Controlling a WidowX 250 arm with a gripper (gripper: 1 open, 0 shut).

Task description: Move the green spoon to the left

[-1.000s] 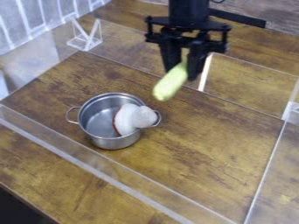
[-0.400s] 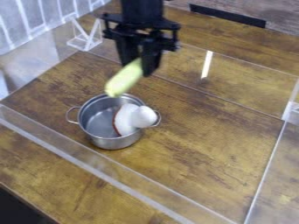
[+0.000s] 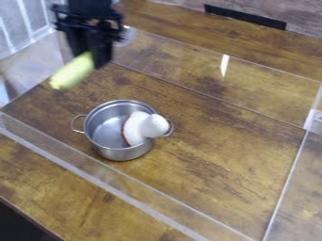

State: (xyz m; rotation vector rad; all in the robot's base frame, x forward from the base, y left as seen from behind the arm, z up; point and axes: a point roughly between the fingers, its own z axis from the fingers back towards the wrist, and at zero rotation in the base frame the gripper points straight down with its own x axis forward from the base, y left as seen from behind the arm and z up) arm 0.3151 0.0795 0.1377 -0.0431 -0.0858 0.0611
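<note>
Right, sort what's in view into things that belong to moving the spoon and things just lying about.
Part of the job: yellow-green plastic-handled spoon, held off the table; black gripper shut on it.
Lying about: small steel pot; white object inside it.

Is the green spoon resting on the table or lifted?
Lifted: the green spoon hangs tilted from the shut claw, clear of the table.

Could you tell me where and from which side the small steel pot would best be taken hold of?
Probably by its rim, from straight above. The small steel pot stands upright and open-topped, so one finger can go inside the wall and one outside. The left rim looks clearest, since the white object leans on the right side. The small side handles look hard to pinch.
</note>
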